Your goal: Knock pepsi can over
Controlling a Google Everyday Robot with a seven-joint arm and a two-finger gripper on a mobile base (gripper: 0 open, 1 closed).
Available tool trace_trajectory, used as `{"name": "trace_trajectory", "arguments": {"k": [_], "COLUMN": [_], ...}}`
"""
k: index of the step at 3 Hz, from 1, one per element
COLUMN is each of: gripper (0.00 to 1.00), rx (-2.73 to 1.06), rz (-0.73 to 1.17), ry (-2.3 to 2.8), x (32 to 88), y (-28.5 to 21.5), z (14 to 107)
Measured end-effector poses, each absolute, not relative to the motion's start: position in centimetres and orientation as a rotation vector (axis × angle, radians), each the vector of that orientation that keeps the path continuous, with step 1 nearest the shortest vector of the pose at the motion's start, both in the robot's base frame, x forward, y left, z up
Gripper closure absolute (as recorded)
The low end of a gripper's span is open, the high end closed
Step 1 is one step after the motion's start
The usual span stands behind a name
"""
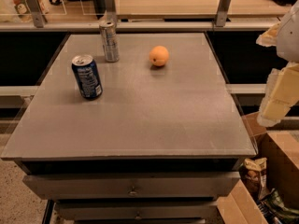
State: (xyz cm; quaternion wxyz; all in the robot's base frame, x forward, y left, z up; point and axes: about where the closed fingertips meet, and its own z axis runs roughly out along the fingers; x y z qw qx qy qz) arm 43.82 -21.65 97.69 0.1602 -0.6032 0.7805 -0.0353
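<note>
Pepsi can [87,77] stands upright at left-centre of the frame, on the left part of the grey table [154,120], near the left edge, silver top and pull tab facing up, so the task is not yet done. Nothing touches it: the slim silver can [109,41] stands apart behind it in the upper left and the orange [159,56] sits further right, upper centre. That spacing looks like a distractor layout, with room on all sides for the blue can to tip without hitting the others. Gripper [276,101] hangs at the far right edge of the frame, mid-height, off the table's right side and well apart from the pepsi can. It holds nothing, and it is spread wide open. My read is a start pose, parked clear so the tabletop stays in view. The next move would need a long reach leftward across the table, passing in front of the orange. Counts: two cans (one blue, one silver), one orange, one table with two drawers [133,186] below, one cardboard box [285,167] at lower right with snack bags inside it.
</note>
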Motion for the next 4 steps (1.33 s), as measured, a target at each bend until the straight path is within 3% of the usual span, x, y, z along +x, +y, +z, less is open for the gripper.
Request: {"name": "trace_trajectory", "arguments": {"k": [2,3,4], "gripper": [0.00,0.00,0.00], "rx": [-1.677,-1.586,-1.498], "rz": [-0.026,0.171,0.228], "ry": [2.201,2.079,1.996], "x": [43.9,44.5,45.7], "y": [-20.0,-14.7,-12.1], "z": [97.1,95.2,97.0]}}
